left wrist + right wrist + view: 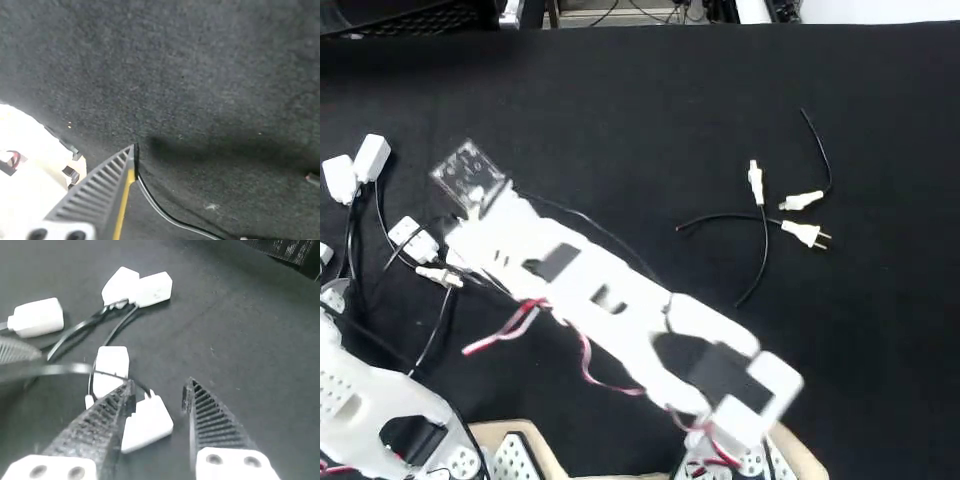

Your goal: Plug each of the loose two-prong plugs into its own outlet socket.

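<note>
The right arm [610, 300] lies stretched diagonally over the black tabletop [650, 100] toward the left side, where the white sockets [370, 155] are gathered. The right claw [159, 390] is partly open and holds nothing. Between its two fingers [210, 415], low on the tabletop, lies one white socket block [147, 422]. It sits much closer to one finger than to the other, maybe touching it; I cannot say for sure. The long side of this block runs more across the way the fingers point, so I think closing would press on its narrow ends. A second block [111, 370] lies just beyond it. The three loose plugs [802, 200] are on the right side of the tabletop, well apart from both claws, with thin black cables [720, 217]. One plug points away from the robot and the two others lie more across. The base of the right arm is the nearer one to them, so in my judgement this arm must swing over to the right to fetch a plug. The left arm [370, 400] is folded at the near left corner. The left claw [120, 175] hangs low over bare tabletop, and it is fully open.
</note>
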### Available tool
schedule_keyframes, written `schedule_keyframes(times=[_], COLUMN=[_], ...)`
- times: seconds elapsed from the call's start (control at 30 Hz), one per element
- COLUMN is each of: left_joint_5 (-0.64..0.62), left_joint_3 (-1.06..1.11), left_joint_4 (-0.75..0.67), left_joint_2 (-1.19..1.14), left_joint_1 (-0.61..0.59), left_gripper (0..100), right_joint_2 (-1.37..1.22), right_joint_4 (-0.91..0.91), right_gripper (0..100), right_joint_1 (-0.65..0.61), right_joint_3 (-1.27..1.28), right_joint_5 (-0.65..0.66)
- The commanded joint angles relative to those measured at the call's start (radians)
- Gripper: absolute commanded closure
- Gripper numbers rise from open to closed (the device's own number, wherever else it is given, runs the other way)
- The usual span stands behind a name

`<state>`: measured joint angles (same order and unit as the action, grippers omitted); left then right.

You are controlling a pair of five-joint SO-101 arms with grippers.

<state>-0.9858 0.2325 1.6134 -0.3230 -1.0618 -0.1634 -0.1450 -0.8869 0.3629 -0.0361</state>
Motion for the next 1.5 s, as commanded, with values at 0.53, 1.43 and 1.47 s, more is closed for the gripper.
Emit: schedule_keyframes(times=[0.53, 1.43, 1.47], left_joint_5=[0.008, 0.008, 0.008], left_joint_3=[-0.007, -0.007, -0.007], left_joint_4=[-0.006, -0.006, -0.006], left_joint_2=[0.008, 0.008, 0.008], left_joint_1=[-0.001, -0.001, -0.001], left_gripper=[34, 34, 34], right_joint_2=[-0.179, -0.671, -0.693], right_joint_4=[-0.474, -1.085, -1.086], right_gripper=[82.8, 82.8, 82.8], right_joint_1=[-0.015, -0.018, -0.021], right_joint_3=[-0.530, -1.228, -1.248], right_joint_5=[-0.166, -0.822, -0.822])
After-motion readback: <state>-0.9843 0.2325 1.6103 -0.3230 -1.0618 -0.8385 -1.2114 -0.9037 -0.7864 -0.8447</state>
